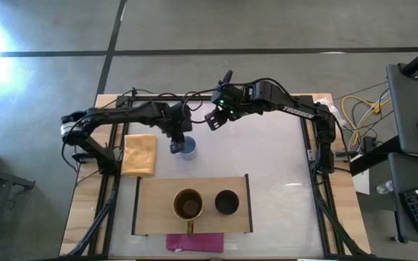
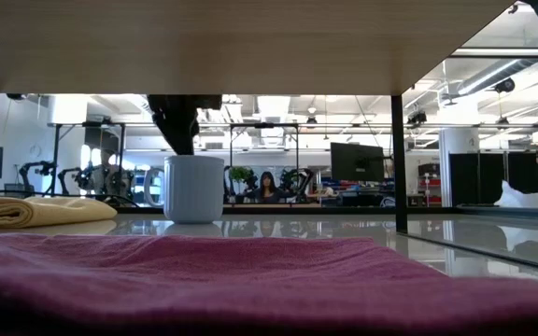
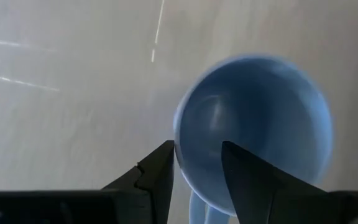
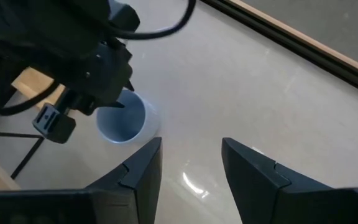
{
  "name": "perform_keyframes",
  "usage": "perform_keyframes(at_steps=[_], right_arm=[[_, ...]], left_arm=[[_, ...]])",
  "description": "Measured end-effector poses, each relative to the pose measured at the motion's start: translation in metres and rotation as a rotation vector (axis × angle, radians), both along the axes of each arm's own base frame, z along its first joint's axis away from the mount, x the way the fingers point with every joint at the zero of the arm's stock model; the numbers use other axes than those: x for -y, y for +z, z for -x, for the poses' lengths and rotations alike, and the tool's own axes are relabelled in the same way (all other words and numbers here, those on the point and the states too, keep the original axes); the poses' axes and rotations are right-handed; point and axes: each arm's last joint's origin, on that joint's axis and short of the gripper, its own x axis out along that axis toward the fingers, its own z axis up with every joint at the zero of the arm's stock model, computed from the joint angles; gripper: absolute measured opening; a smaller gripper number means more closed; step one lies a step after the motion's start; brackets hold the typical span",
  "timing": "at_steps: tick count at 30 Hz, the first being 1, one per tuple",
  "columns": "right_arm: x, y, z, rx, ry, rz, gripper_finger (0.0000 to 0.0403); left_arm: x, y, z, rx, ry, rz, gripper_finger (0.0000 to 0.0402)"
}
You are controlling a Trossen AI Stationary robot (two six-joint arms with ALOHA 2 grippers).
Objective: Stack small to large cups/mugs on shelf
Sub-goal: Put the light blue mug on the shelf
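Observation:
The pale blue mug (image 1: 189, 148) stands upright on its base on the white table, left of centre; it also shows in the low view (image 2: 194, 187). My left gripper (image 1: 178, 147) is open and points down over the mug's handle side. In the left wrist view (image 3: 197, 155) one finger is outside the rim and one over the inside, about at rim height. The brown mug (image 1: 188, 205) and the black cup (image 1: 226, 202) stand side by side on the light-wood shelf (image 1: 154, 210). My right gripper (image 1: 215, 121) is open and empty, above the table just beyond the blue mug.
A folded yellow cloth (image 1: 138, 154) lies left of the blue mug. A magenta strip (image 1: 194, 241) lies at the shelf's near edge. The shelf's dark side edge (image 2: 397, 159) stands on the table. Bare white table lies to the right of the mug.

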Motion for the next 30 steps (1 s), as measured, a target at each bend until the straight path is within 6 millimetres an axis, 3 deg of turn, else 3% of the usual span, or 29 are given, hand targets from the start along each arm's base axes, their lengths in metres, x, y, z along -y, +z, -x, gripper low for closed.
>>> perform_keyframes(at_steps=[7, 13, 17, 24, 30], right_arm=[[0.000, 0.000, 0.000, -0.005, 0.002, 0.007, 0.0161], [0.000, 0.000, 0.000, -0.008, 0.001, 0.010, 0.0159], [0.000, 0.000, 0.001, -0.010, 0.006, 0.013, 0.0155], [0.000, 0.000, 0.001, -0.016, 0.018, 0.020, 0.0154], [0.000, 0.000, 0.001, -0.019, 0.026, 0.025, 0.0150]], left_arm=[[-0.003, -0.015, -0.004, -0.063, 0.173, 0.084, 0.0113], [-0.001, -0.019, 0.004, -0.130, 0.471, 0.184, 0.0049], [0.001, -0.010, 0.010, -0.103, 0.623, 0.213, 0.0007], [0.010, 0.018, 0.022, 0.016, 0.660, 0.211, 0.0036], [0.013, 0.022, 0.030, -0.012, 0.698, 0.216, 0.0037]])
